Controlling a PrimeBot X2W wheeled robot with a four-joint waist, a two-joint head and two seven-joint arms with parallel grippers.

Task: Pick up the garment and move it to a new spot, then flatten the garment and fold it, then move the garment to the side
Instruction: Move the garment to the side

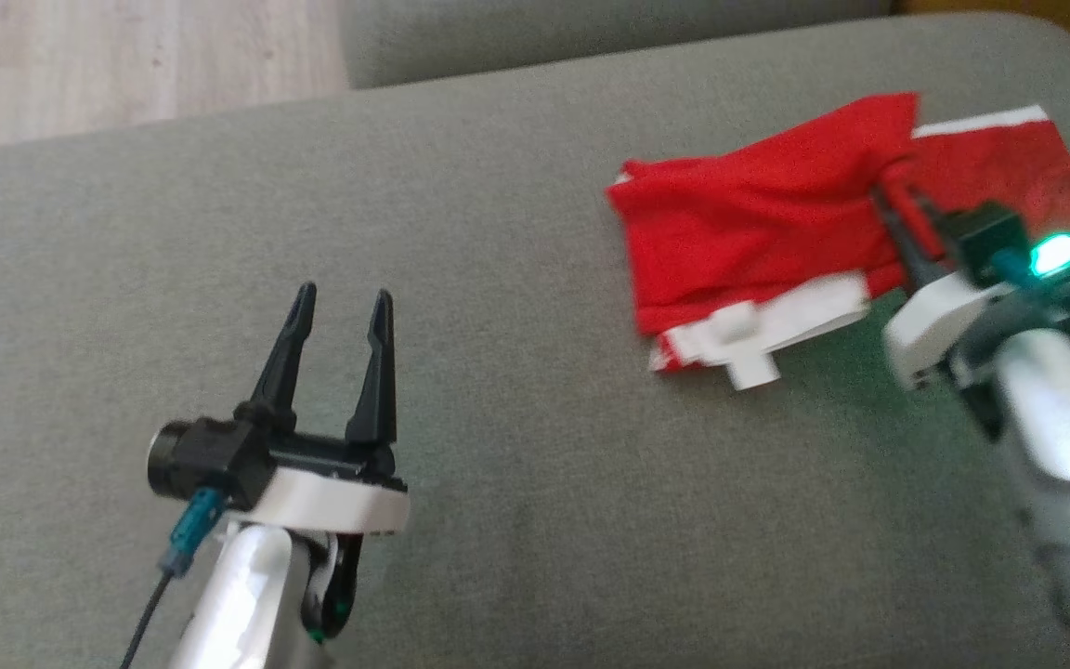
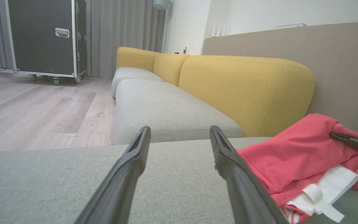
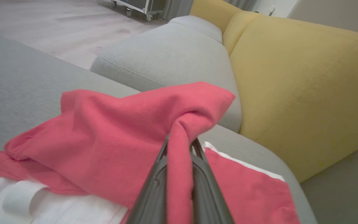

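Right gripper (image 3: 180,144): closed tight on a fold of the garment (image 1: 758,223). A rope of red cloth is pinched between its two fingers and runs down over them. It sits at the right of the seat (image 1: 498,307), fingers pointing far and left.

Garment: red, with white trim (image 1: 776,325) along its near edge and a white strip along its far edge. It lies folded on the right part of the seat, close to the yellow backrest (image 3: 294,81). Most of it rests on the cushion, and only the pinched ridge is drawn up into a peak.

Left gripper (image 1: 344,302): jaws wide with nothing between them. It hovers over bare seat at near left, well apart from the garment.

Surroundings: second grey seat (image 2: 154,105) farther along the sofa. Wood floor (image 1: 126,65) lies past the far left edge, with a black wheeled case (image 2: 42,34) on it, well away.

Step in hand, as judged: moving the folded garment to the side, with the grip made and the pull to the right already begun.

Handling advice:
- Keep the pull smooth along the cushion, so the cloth neither bunches nor twists.
- Move slowly, since one small pinch bears the whole weight and may slip.
- Set down on the right side of the seat, since the garment is already folded.
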